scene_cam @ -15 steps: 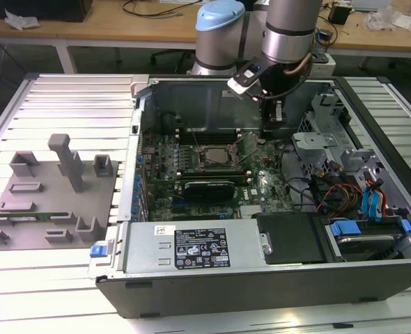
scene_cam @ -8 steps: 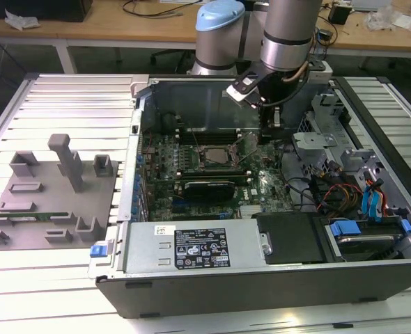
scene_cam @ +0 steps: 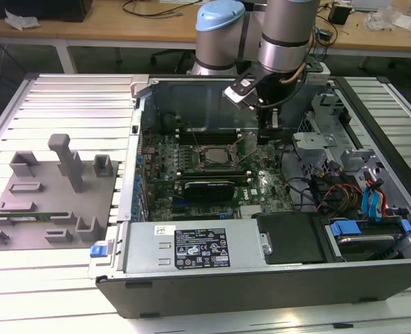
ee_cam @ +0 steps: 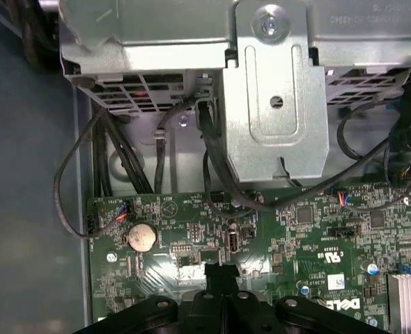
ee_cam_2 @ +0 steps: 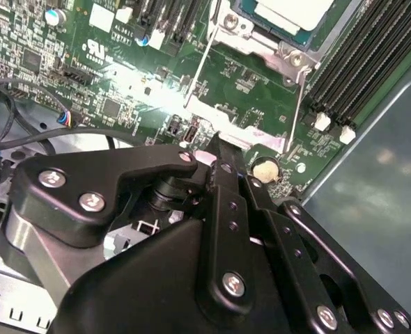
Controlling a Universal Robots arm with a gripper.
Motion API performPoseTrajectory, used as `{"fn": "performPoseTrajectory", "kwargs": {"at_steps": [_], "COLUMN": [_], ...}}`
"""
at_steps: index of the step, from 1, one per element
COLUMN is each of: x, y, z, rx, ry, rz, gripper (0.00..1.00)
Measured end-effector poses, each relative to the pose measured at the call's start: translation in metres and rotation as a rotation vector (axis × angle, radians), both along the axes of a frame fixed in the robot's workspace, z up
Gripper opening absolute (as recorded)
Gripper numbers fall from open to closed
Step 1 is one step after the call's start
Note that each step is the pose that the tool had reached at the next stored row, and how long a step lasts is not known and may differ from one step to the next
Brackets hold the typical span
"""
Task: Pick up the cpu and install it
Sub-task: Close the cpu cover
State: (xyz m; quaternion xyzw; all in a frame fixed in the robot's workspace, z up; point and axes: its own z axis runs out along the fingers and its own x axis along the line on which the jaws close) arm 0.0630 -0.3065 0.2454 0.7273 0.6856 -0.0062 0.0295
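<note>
The cpu (ee_cam_2: 292,12) already sits in its socket (scene_cam: 216,156), at eight o'clock from the gripper (scene_cam: 266,136) in the exterior view, its fingers pinched together, empty; latching apparently remains.

case (scene_cam: 261,285): I find it toward the exterior view's right, with the motherboard (scene_cam: 212,182) inside.
cpu (ee_cam_2: 292,10): in the socket (scene_cam: 211,154), mid-board.
gripper (scene_cam: 269,129): over the board, at the exterior view's right of the socket.
fixture block (scene_cam: 52,198): at the exterior view's left, beside the case.
</note>
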Motion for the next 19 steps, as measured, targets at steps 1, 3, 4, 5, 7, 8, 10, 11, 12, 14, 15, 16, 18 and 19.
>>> {"fn": "performPoseTrajectory", "kwargs": {"at_steps": [1,3,4,5,7,8,10,11,12,14,15,16,18,19], "x": [-0.0007,-0.0007,-0.0007,-0.0007,-0.0017,-0.0032,-0.0076,-0.0094,-0.0117,-0.0167,-0.0193,-0.0223,-0.0291,-0.0321], "y": [0.0,0.0,0.0,0.0,0.0,0.0001,0.0,0.0,-0.0001,-0.0001,0.0,0.0,0.0,0.0], "z": [0.0,0.0,0.0,0.0,0.0002,0.0005,0.0015,0.0018,0.0021,0.0025,0.0025,0.0026,0.0026,0.0026], "rx": [0.0,0.0001,0.0,0.0,-0.0001,0.0002,0.0,0.0,-0.0001,0.0001,0.0005,0.0005,0.0007,0.0007], "ry": [0.0,-0.0001,-0.0001,-0.0001,0.0,-0.0002,-0.0005,-0.0007,-0.001,-0.0017,-0.0021,-0.0023,-0.0032,-0.0036], "rz": [0.0,0.0,0.0,0.0,0.0,0.0,0.0,0.0,0.0,0.0,0.0,0.0,0.0,0.0], "gripper": [0.11,0.11,0.11,0.11,0.11,0.11,0.11,0.11,0.11,0.11,0.11,0.11,0.11,0.11]}}
